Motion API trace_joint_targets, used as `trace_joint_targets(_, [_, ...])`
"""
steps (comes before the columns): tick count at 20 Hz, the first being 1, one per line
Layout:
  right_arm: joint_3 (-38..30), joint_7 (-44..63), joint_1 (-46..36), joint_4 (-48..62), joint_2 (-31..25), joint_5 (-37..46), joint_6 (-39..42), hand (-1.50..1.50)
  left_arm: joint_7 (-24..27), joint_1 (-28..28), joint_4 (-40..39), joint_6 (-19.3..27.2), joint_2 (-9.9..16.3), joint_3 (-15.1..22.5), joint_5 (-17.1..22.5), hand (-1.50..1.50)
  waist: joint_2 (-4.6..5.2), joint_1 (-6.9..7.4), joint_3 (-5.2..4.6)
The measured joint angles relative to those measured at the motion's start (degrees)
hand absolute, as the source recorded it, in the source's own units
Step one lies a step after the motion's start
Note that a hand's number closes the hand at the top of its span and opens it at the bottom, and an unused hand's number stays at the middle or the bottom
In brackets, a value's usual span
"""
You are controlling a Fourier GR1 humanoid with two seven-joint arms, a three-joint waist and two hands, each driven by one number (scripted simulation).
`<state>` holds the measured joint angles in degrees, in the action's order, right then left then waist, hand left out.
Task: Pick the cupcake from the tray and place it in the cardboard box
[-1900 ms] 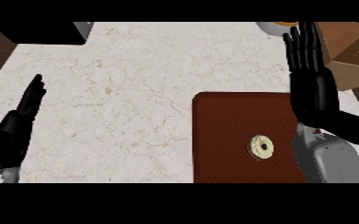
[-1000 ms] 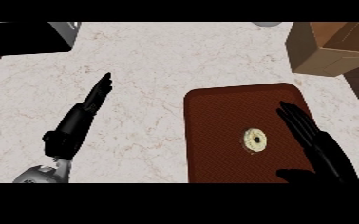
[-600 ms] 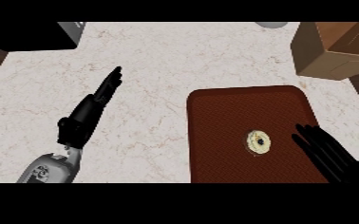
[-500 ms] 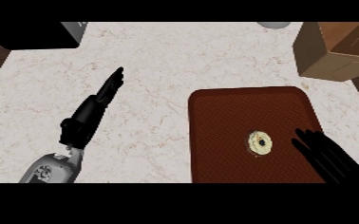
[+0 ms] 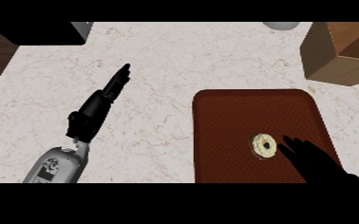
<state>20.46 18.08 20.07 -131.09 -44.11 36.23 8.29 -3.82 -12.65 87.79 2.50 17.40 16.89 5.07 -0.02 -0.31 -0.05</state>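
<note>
1. We see the small round cupcake (image 5: pixel 264 145), pale cream with a dark centre, from straight above, so it reads as a ring with no long axis and no side it points to; it appears to stand upright with its top facing us.
2. The cupcake sits on the dark reddish-brown rectangular tray (image 5: pixel 231 123), around the middle of the tray's width, about as far from the right rim as from the left.
3. The tray's long side runs up and down the view (its corners are rounded), and it rests on the pale marbled counter (image 5: pixel 175 61).
4. Our right hand (image 5: pixel 316 163) comes in from the lower right over the tray, fingers stretched out and spread, holding nothing; the fingertips (image 5: pixel 289 140) lie just beside the cupcake's right edge, and we cannot tell whether they touch it.
5. Our left hand (image 5: pixel 98 107) rests at the left over the bare counter, fingers straight and together, pointing up and to the right, holding nothing.
6. The brown cardboard box (image 5: pixel 335 52) stands at the upper right, well apart from the cupcake and beyond the tray's upper right corner.
</note>
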Motion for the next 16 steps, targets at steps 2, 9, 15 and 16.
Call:
trace_joint_targets(2, [1.60,1.03,-2.90,2.44,3.14,1.02,1.10,-1.50,-0.05,-0.45,-0.72,-0.15,-1.10,-0.14,-0.84,0.00,0.02,0.18,0.01])
trace_joint_targets(9, [4.40,3.82,-8.12,8.69,10.51,5.48,5.16,-1.50,-0.04,-0.68,-1.41,-2.24,-2.78,-2.13,-2.77,0.00,0.02,0.29,0.04])
trace_joint_targets(15, [2.80,1.67,-10.67,15.76,14.11,7.69,6.37,-1.50,-0.65,-0.05,-0.97,-2.84,-4.97,-2.74,-5.17,0.00,0.01,0.27,0.06])
trace_joint_targets(16, [2.54,1.05,-10.82,16.48,14.70,8.20,6.26,-1.50,-0.80,-0.74,-1.73,-3.33,-5.45,-3.16,-5.25,0.00,0.01,0.23,0.06])
